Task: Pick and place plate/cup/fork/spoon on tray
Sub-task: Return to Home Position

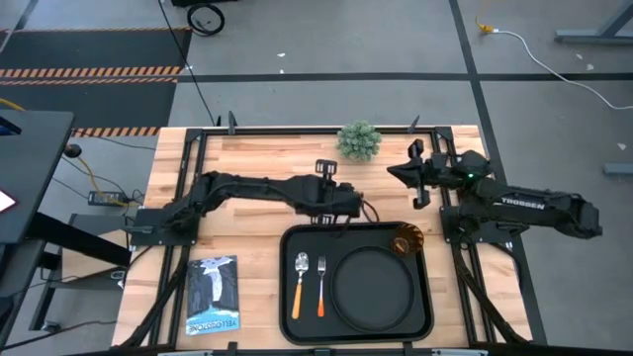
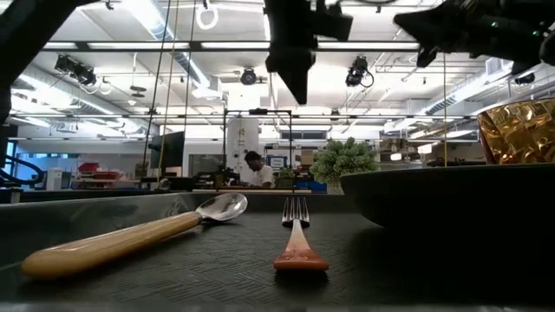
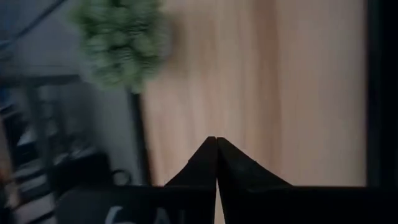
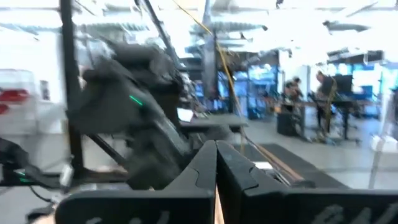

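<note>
The black tray point(image 1: 293, 321) lies at the table's near middle. On it rest the round black plate point(image 1: 374, 288), the amber cup point(image 1: 406, 240) at the tray's far right corner, the spoon point(image 1: 300, 274) and the fork point(image 1: 322, 282) side by side, handles toward the near edge. In the low view the spoon point(image 2: 130, 238), the fork point(image 2: 297, 234), the plate point(image 2: 451, 195) and the cup point(image 2: 519, 130) show close up. My left gripper point(image 1: 348, 210) is shut and empty, just beyond the tray's far rim. My right gripper point(image 1: 394, 174) is shut and empty, raised above the table near the plant.
A small green plant point(image 1: 359, 140) stands at the table's far middle; it also shows in the left wrist view point(image 3: 121, 43). A booklet point(image 1: 212, 295) lies on the wood left of the tray. Bare wood lies between the plant and the tray.
</note>
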Controlling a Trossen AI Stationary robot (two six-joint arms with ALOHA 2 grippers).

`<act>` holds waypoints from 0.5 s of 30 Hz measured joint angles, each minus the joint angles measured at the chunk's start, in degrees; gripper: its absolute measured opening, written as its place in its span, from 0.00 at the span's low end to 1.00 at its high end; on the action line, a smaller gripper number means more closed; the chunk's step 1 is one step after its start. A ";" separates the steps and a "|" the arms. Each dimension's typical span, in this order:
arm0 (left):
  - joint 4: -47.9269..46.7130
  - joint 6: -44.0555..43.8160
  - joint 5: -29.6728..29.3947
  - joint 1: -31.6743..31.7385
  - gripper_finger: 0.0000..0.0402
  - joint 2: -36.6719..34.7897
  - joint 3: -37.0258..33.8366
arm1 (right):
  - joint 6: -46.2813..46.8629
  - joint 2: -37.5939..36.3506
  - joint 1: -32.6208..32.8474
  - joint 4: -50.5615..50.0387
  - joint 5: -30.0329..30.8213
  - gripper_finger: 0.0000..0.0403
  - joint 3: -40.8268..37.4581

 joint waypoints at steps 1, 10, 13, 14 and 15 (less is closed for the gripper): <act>0.48 1.74 2.32 0.59 0.01 0.00 -0.49 | 0.47 -1.34 -0.30 -0.22 -0.99 0.02 0.00; 7.49 8.29 12.07 2.01 0.01 -6.26 -9.09 | 4.12 -16.25 0.68 -15.95 -3.20 0.02 0.00; 12.68 8.74 14.41 2.06 0.01 -11.10 -16.37 | 3.74 -20.53 1.53 -23.05 -0.76 0.02 0.00; 14.76 8.42 14.43 2.06 0.01 -12.89 -19.04 | 3.87 -21.75 1.90 -24.84 -0.49 0.02 0.00; 17.40 7.80 14.66 2.06 0.01 -15.01 -21.86 | 3.96 -22.79 2.21 -26.16 -0.37 0.02 0.00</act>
